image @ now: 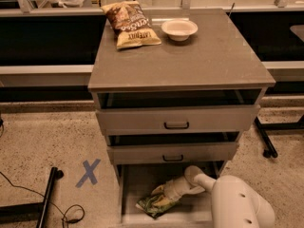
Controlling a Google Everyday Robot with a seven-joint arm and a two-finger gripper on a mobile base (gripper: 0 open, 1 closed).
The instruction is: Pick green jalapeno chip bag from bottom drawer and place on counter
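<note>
Speckled floor, open bottom drawer (142,178); gripper (165,194) down at green jalapeno chip bag (150,206); grip state unclear

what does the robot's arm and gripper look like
The arm is smooth, rounded cream-white shells, a fat segment with small dark holes narrowing to a slim wrist. The gripper, down in the bottom drawer, is the same pale cream. No cables or markings show.

light: dim, warm, overhead | shadow: deep under counter (190,56) | tool (162,198): in shaded bottom drawer (141,182)
</note>
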